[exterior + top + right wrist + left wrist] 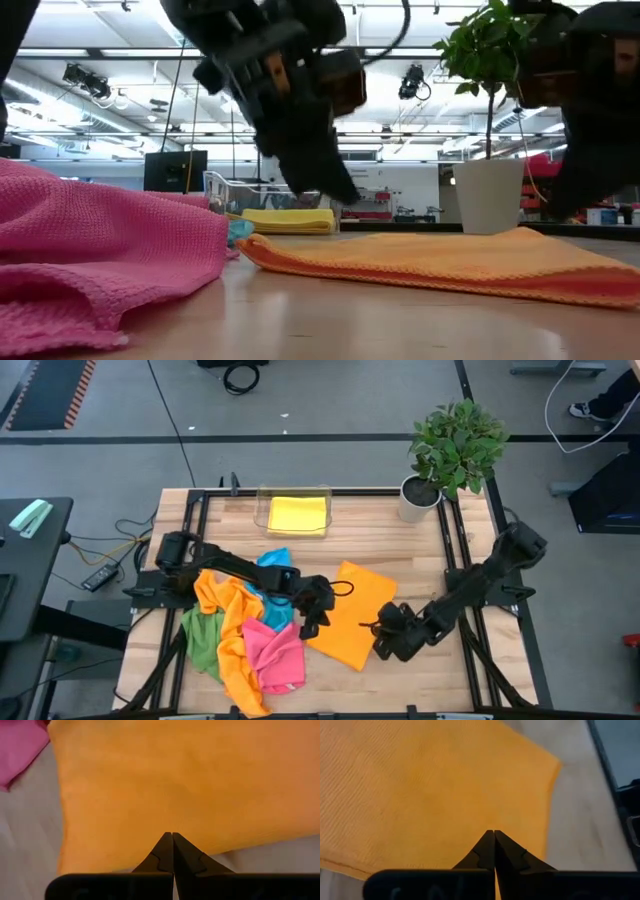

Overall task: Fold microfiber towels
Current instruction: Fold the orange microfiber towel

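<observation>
Left pincer (312,622) fully closed, empty, poised over the left edge of the flat orange towel (352,615) mid-worktop (430,545). Right pincer (377,627) likewise pressed closed, gripping nothing, at that towel's right edge. Heaped beside: orange, pink, green, blue towels (245,635).

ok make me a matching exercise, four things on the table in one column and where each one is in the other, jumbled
Things
1. folded yellow microfiber towel
2. flat orange microfiber towel
3. crumpled pink microfiber towel
4. leafy green plant in a white pot

Places
A. far right corner of the table
B. in the heap under the left arm
C. inside the clear plastic tray
D. spread between the two arms' fingers

Pairs: 1-C, 2-D, 3-B, 4-A
</observation>
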Robot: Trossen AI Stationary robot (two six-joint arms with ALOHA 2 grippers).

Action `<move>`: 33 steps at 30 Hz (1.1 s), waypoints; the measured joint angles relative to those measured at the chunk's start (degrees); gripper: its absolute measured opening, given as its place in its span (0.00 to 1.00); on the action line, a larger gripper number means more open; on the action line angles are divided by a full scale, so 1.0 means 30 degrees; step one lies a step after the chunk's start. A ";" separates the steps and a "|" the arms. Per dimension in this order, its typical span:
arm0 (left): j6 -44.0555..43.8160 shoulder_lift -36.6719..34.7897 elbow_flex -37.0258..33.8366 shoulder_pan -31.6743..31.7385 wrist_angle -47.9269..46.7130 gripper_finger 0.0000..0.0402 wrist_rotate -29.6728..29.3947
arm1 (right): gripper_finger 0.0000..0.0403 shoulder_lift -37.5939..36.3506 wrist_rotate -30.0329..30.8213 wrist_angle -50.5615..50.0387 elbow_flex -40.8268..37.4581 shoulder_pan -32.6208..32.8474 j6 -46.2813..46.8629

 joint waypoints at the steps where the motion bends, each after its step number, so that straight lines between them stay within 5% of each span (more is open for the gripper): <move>1: -0.0044 0.0198 0.0000 0.0097 -0.0071 0.01 0.0000 | 0.01 0.0369 0.0002 0.0375 0.0000 0.0142 0.0130; 9: -0.0242 0.0552 0.0022 0.0367 -0.0518 0.02 0.0017 | 0.01 0.2224 -0.0842 0.2172 0.0058 0.0361 0.0167; 18: 0.0627 -0.2348 0.0022 0.0113 -0.1476 0.02 0.0027 | 0.01 -0.0892 -0.1325 0.1683 0.0089 0.0766 -0.1729; 23: 0.4240 -0.3232 0.0033 -0.1925 -0.3459 0.02 0.0085 | 0.01 0.0005 -0.1137 0.2269 0.1965 0.2305 -0.3263; 28: 1.0311 -0.3104 0.0015 -0.4200 -0.4125 0.14 -0.0480 | 0.01 0.2479 -0.0121 0.1023 0.4929 0.3490 -0.5630; 33: 1.5167 -0.3078 0.0015 -0.5600 -0.3602 0.28 -0.5225 | 0.01 0.4000 0.1426 -0.1901 0.7150 0.3751 -0.6489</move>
